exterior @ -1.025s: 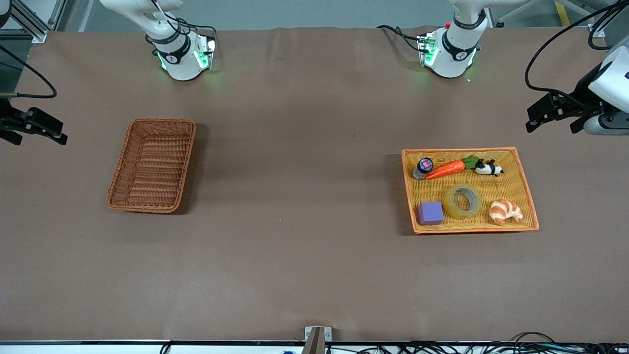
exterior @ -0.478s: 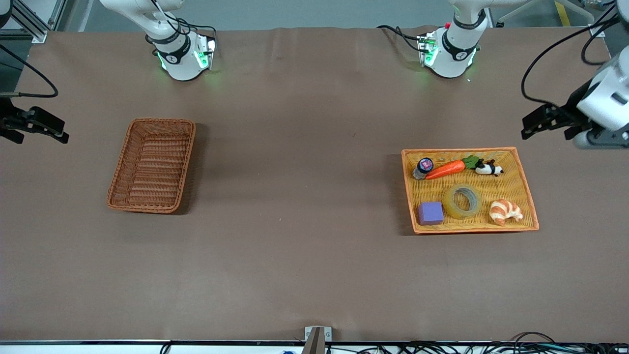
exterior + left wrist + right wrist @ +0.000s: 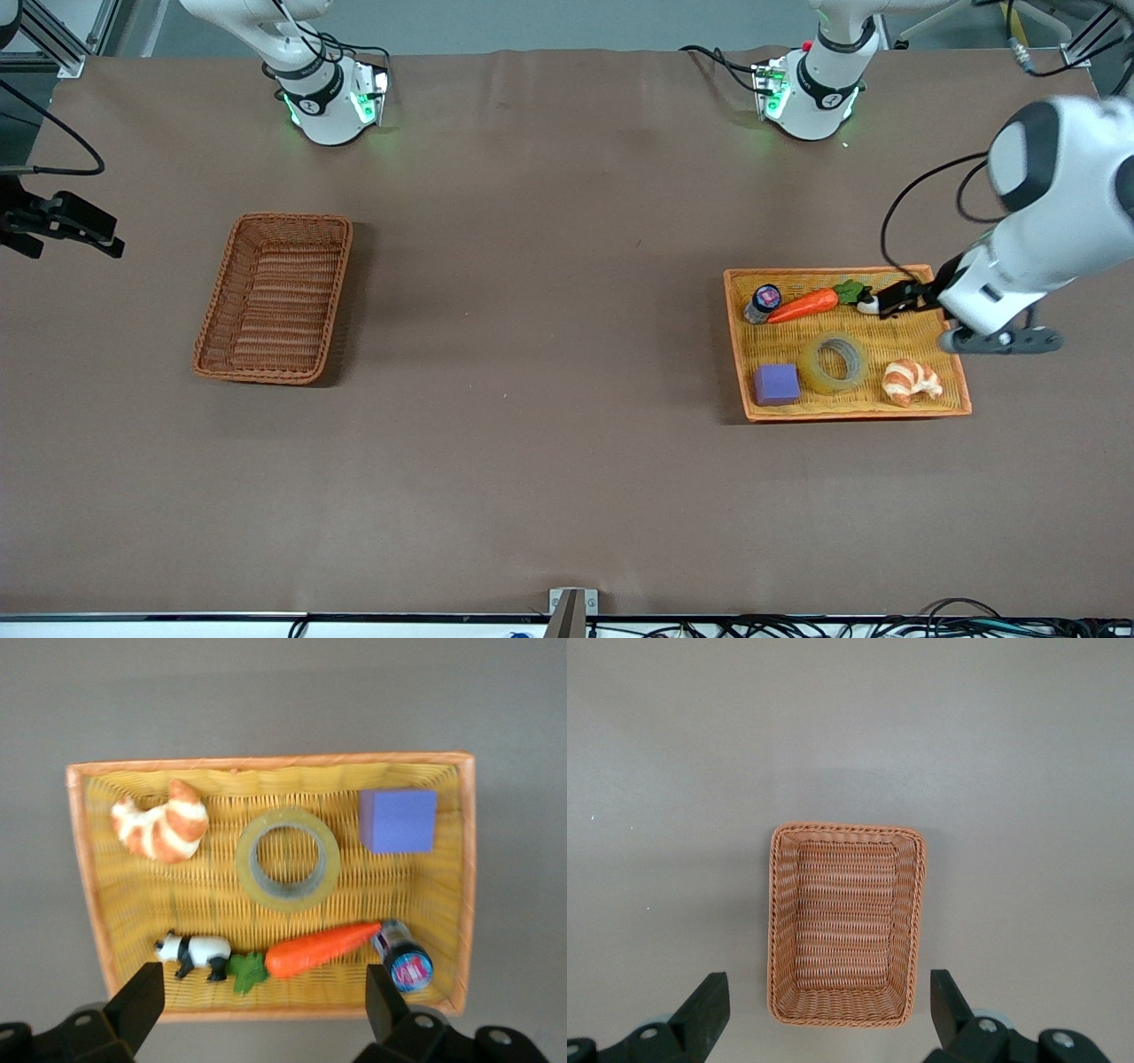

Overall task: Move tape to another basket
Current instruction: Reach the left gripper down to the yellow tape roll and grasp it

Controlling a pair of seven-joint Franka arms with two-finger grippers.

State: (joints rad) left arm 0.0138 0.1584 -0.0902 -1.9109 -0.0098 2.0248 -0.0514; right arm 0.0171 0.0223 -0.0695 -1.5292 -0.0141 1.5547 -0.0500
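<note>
Since the earlier frame the left gripper [image 3: 897, 299] has swung in over the bright orange-yellow flat woven tray [image 3: 950, 332], fingers [image 3: 142, 1001] spread wide. Right gripper [image 3: 84, 232] waits, also spread, above the table at the right arm's end. Translucent yellowish-tan ring of packing tape [image 3: 834, 361] lies flat in the tray between purple block [image 3: 777, 384] and croissant [image 3: 911, 381]. Judged light, stiff, slick; pinch across the rim wall through the hole. Neighbours sit close. Reddish-brown wicker basket [image 3: 275, 297] lies well apart.

panda toy [image 3: 873, 304] partly hidden by left gripper [image 3: 899, 299]
</note>
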